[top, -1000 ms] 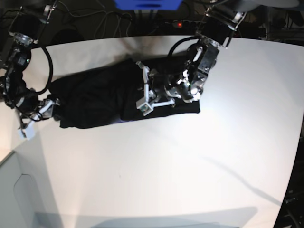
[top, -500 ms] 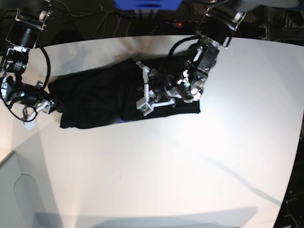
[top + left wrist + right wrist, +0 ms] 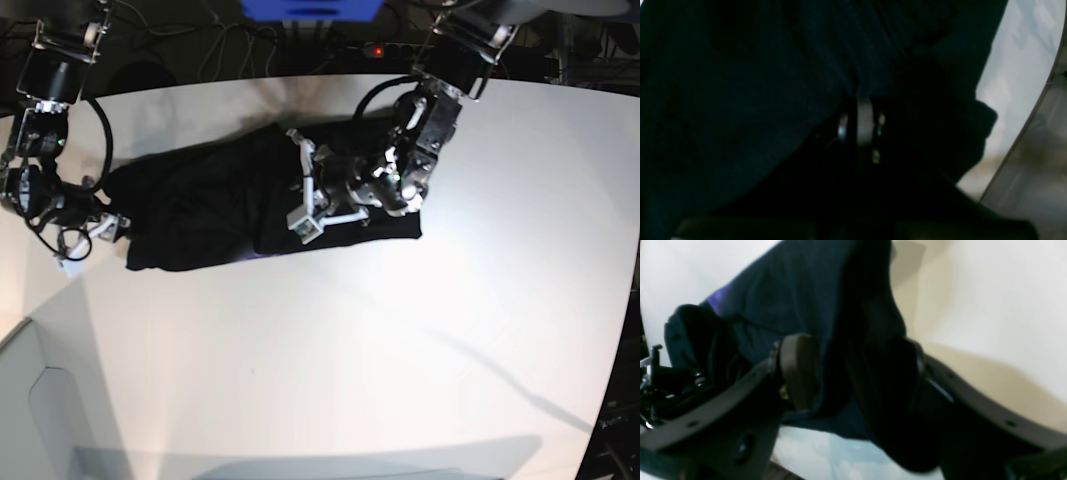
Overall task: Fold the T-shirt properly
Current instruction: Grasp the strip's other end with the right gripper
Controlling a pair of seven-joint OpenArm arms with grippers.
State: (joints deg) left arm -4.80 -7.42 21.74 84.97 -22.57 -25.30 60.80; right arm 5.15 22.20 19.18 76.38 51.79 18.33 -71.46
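The black T-shirt (image 3: 200, 205) lies crumpled lengthwise across the back of the white table (image 3: 350, 350). My left gripper (image 3: 318, 190) rests low on the shirt's right half. Its dark fingers are lost against the cloth. The left wrist view is filled with T-shirt (image 3: 756, 83), bunched at the spot where the fingers meet, so the gripper seems shut on it. My right gripper (image 3: 90, 243) is at the shirt's left end. In the right wrist view this gripper (image 3: 853, 346) is open, with a fold of T-shirt (image 3: 806, 290) lying between its pads (image 3: 796, 373).
The table's curved back edge (image 3: 1023, 140) runs close behind the shirt. Beyond that edge are cables, a power strip with a red light (image 3: 375, 48) and a blue object (image 3: 310, 8). A grey panel (image 3: 40, 400) stands at the lower left corner.
My right arm has swung its upper part back, and its gripper has slid a little right onto the shirt's left end. The left arm and the shirt's right half have stayed still.
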